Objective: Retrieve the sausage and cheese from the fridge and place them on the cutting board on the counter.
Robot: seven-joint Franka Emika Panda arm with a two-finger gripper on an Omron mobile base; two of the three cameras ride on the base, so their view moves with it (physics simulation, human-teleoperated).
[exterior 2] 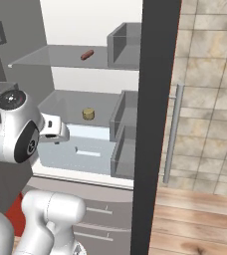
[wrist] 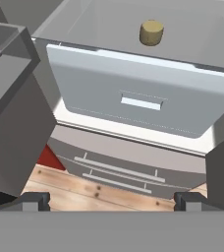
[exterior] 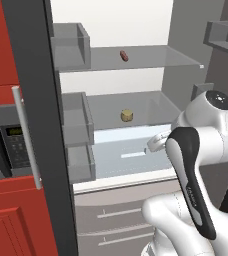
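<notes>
**Mara:** Inside the fridge, both doors stood wide, and the sausage lay alone on the upper glass shelf while the cheese sat on the shelf below, just above the pale crisper drawer.

**Ivo:** How would they handle?

**Mara:** The cheese looked like a squat, stiff puck, light, with flat faces; I'd have pinched it across its round side, low enough not to tip it. The sausage (short, rounded ends) seemed likelier to roll, so a hold across its middle would have suited it best.

**Ivo:** And the arm?

**Mara:** It was folded in front of the open compartment, elbow high, with the wrist reaching forward at about the drawer's level. The hand camera looked down over the drawer front towards the cheese.

**Ivo:** Was anything held?

**Mara:** No. The gripper was spread to its fullest, the two fingertips far apart with nothing between them. It stood well short of the cheese, though how far short I couldn't properly judge from that tilted view.
</notes>
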